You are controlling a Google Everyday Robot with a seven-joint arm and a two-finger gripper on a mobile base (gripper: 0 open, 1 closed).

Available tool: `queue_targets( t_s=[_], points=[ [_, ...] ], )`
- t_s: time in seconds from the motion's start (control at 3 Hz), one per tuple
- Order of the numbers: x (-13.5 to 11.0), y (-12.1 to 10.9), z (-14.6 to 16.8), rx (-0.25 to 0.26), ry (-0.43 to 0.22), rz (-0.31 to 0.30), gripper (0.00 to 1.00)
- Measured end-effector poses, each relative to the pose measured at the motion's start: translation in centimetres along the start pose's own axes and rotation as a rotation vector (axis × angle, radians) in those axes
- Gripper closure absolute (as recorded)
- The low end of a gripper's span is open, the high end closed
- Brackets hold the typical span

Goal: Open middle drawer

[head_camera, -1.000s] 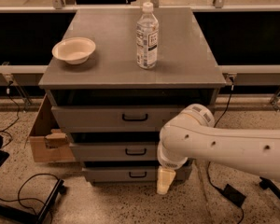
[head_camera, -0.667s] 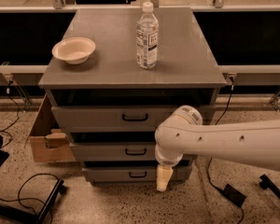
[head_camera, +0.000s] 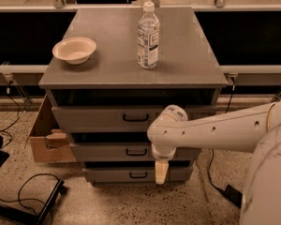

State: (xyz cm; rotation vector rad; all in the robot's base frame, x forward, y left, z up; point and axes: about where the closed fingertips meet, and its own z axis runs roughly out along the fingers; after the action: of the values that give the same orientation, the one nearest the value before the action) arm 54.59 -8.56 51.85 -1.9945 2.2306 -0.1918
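- The arm (head_camera: pixel 215 130) has swung left along the desk's (head_camera: pixel 107 74) front edge, nearer its middle; the approach is closing in, with no contact yet.
- The middle drawer (head_camera: pixel 103 152), second front below that edge, faces the camera and looks shut; its long axis runs parallel to the edge.
- The gripper (head_camera: pixel 161 171) hangs tip-down, just right of and below the handle (head_camera: pixel 136 151); whether it is open cannot be told.

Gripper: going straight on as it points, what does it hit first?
The gripper points straight down, so probably the floor in front of the bottom drawer; depth is unclear.

Lab-type rm: metal cabinet (head_camera: pixel 117 55), floor cables (head_camera: pixel 37 175).
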Motion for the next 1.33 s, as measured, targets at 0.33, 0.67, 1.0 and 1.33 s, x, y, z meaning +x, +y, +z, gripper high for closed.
queue_targets(
  t_s=[0.33, 0.67, 1.0, 1.33],
  points=[
    [0.0, 0.0, 0.0, 0.0, 0.0, 0.0, 0.0],
    [-0.3, 1.4, 1.3, -0.01, -0.01, -0.038, 0.0],
    [0.0, 2.1, 3.0, 0.012, -0.034, -0.051, 0.0],
    [0.3, 1.1, 4.0, 0.049, -0.042, -0.056, 0.0]
  ],
)
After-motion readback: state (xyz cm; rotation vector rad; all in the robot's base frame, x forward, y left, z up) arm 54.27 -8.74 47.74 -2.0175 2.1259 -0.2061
